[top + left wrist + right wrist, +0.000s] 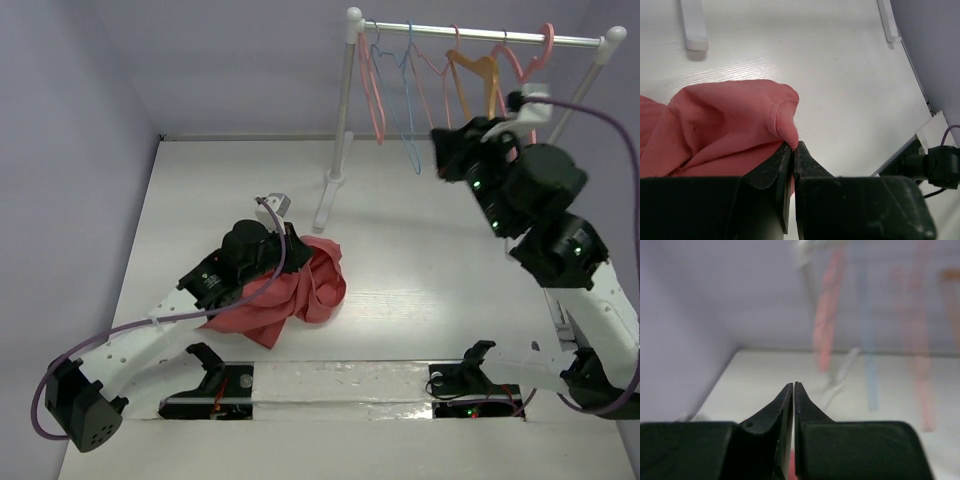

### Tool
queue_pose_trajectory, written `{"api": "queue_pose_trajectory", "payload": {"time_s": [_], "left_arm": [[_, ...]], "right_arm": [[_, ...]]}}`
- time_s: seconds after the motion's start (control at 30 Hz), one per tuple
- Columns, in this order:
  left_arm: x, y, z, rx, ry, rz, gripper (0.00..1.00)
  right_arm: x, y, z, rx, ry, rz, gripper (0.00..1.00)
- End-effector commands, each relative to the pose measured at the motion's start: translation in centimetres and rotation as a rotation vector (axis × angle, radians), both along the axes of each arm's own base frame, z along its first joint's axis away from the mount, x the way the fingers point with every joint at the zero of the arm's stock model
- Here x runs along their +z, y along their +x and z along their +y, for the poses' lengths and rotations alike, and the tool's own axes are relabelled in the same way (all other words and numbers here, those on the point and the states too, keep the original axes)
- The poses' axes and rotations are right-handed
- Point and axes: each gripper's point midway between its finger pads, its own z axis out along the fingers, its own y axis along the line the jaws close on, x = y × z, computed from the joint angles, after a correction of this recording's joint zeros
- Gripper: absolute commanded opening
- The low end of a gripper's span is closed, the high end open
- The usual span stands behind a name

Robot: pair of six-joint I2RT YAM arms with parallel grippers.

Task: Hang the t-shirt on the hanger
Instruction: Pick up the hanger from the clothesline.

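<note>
Open going over bare counter [430, 280] at 3 o'clock of the t-shirt [300, 290], running on to the back wall. Blocked at 12 o'clock of the cloth by the rack post [341, 120] and its foot [328, 205], with the left arm's wrist camera just beside at 11. Crowded under the rail [480, 38]: thin pink hanger [378, 130], blue hanger [411, 120], orange-tan hanger [472, 60] and thick pink hanger [549, 40] hanging close together, right pincer [440, 150] near, at 6 o'clock of the orange-tan one. Barred at 8 o'clock of the t-shirt by the left arm [160, 320] lying across the counter.
</note>
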Motion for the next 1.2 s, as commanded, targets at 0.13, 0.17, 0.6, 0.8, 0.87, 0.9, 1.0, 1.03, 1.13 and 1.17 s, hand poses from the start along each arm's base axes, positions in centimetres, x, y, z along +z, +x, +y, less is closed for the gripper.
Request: {"api": "queue_pose_trajectory", "payload": {"time_s": [0.13, 0.17, 0.6, 0.8, 0.87, 0.9, 1.0, 1.03, 1.13, 1.17], "left_arm": [[2.4, -1.7, -1.2, -0.101, -0.091, -0.068, 0.00], [2.4, -1.9, -1.2, -0.114, -0.093, -0.069, 0.00], [2.9, -4.7, -1.7, -0.218, -0.126, -0.093, 0.00], [3.3, -5.4, -2.1, -0.259, -0.157, -0.101, 0.00], [3.1, -5.8, -2.5, -0.282, -0.169, -0.094, 0.00], [3.1, -5.9, -2.5, -0.286, -0.173, -0.094, 0.00], [2.9, -5.9, -2.7, -0.293, -0.179, -0.089, 0.00], [2.8, -5.9, -2.8, -0.295, -0.179, -0.089, 0.00], [2.7, -5.9, -3.0, -0.298, -0.180, -0.085, 0.00], [2.7, -5.8, -3.0, -0.299, -0.180, -0.086, 0.00]], "right_arm": [[3.8, 6.4, -15.2, -0.519, -0.171, -0.026, 0.32], [4.1, 6.6, -16.5, -0.543, -0.174, -0.010, 0.35], [-3.1, 13.9, -28.1, -0.567, -0.159, 0.246, 0.66], [-6.0, 15.5, -26.1, -0.415, -0.093, 0.316, 0.66], [-6.5, 15.5, -25.9, -0.398, -0.090, 0.326, 0.65], [-6.5, 15.5, -25.8, -0.395, -0.090, 0.324, 0.64], [-5.4, 15.3, -26.0, -0.414, -0.094, 0.290, 0.64], [-4.9, 15.2, -26.0, -0.414, -0.092, 0.275, 0.64], [-3.6, 15.2, -25.2, -0.374, -0.081, 0.241, 0.65], [-3.4, 15.2, -25.0, -0.367, -0.076, 0.235, 0.66]]}}
